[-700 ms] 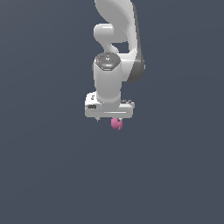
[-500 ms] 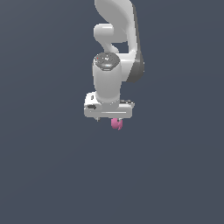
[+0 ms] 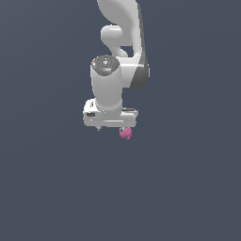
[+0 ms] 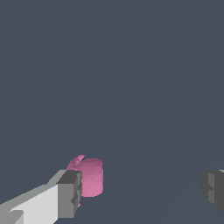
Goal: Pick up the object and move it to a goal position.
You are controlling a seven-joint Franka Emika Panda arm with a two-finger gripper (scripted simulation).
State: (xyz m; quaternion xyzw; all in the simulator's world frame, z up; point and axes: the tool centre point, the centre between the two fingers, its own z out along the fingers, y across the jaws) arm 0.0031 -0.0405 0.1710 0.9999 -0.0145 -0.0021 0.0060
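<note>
The object (image 3: 125, 133) is a small pink lumpy item, seen just under the white gripper's (image 3: 111, 127) end on the exterior view's right. In the wrist view the object (image 4: 89, 177) sits close against one grey fingertip (image 4: 70, 194), partly hidden by it. The other fingertip (image 4: 213, 190) is far from it. The gripper (image 4: 141, 192) is open wide and holds nothing. I cannot tell if the near finger touches the object.
A plain dark grey surface (image 3: 188, 188) fills both views. The white arm (image 3: 120, 42) rises above the gripper. No other objects or goal marker show.
The wrist and gripper have shifted a little toward the exterior view's left. The pink object has stayed in place.
</note>
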